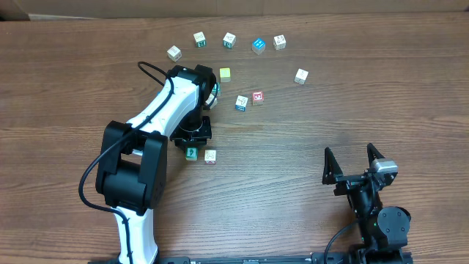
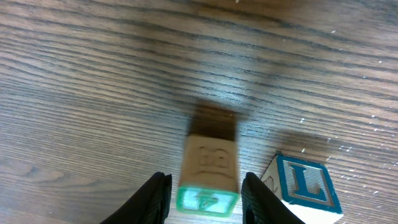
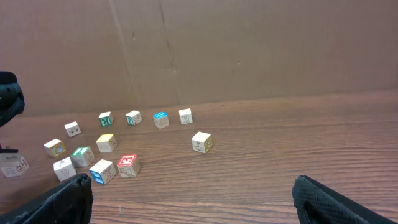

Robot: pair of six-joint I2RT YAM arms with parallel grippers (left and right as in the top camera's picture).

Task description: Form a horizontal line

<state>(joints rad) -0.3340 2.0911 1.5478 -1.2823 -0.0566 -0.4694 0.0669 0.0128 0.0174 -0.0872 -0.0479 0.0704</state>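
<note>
Some fourteen wooden blocks (image 3: pixel 201 142), partly hidden, and two robot arms (image 1: pixel 157 117).

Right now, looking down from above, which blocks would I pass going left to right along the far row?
Cream block → green-trimmed block → teal-trimmed block → bright blue block → white block with brown marks.

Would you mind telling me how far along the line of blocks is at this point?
Barely started. Done: the green-faced block sits beside the L block, a possible start of the row. In hand: the left gripper straddles the green-faced block; whether it is clamped is unclear. Left: about nine loose blocks lie scattered beyond them, unaligned. The right gripper is open and idle.
</note>
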